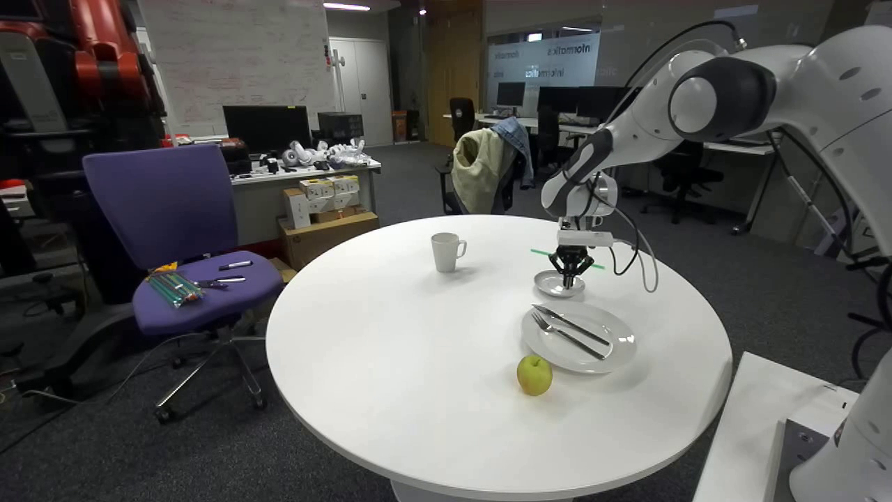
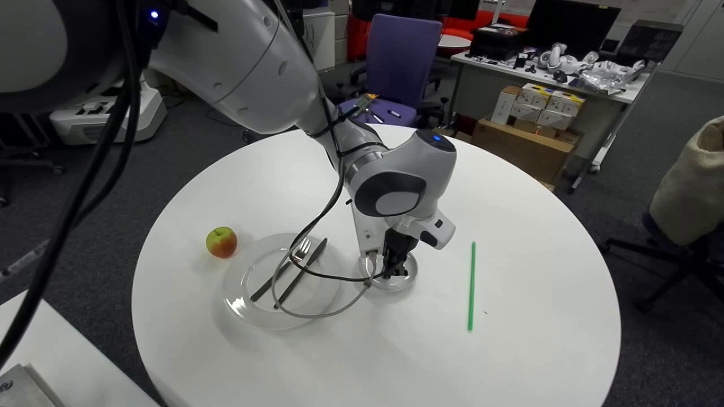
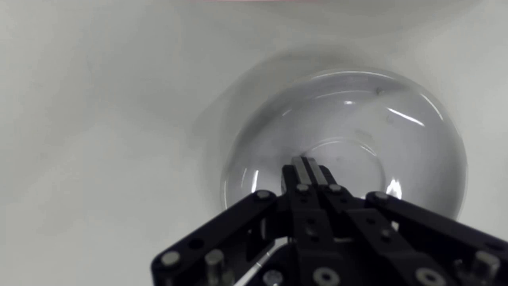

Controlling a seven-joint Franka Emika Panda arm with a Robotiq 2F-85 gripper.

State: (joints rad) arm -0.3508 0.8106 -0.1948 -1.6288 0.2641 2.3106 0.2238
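Smoothly round dish (image 3: 349, 131), jointed end effector (image 3: 304, 160)

Gripper (image 3: 308, 165): black, silver-grey at tips. Arm (image 1: 739, 94): white, black patches, small blue light (image 2: 436, 138). Bowl (image 3: 345, 119): plain pale grey, white highlights. Plate (image 1: 554, 354): plain white. Fork (image 1: 568, 337), knife (image 1: 570, 323): silver-grey, handles darker. Apple (image 1: 534, 375): yellow-green, red blush. Mug (image 1: 444, 252): plain white. Surface (image 1: 390, 348): plain white. Thin stick (image 2: 472, 285): solid green. Chair (image 1: 164, 202): purple. Jacket (image 1: 477, 167): cream-beige. Denim garment (image 1: 514, 139): blue. Floor (image 1: 411, 185): dark grey. Cardboard box (image 2: 520, 150): brown. Small boxes (image 2: 530, 97): white, yellow accents. Background robot (image 1: 108, 66): red and black.
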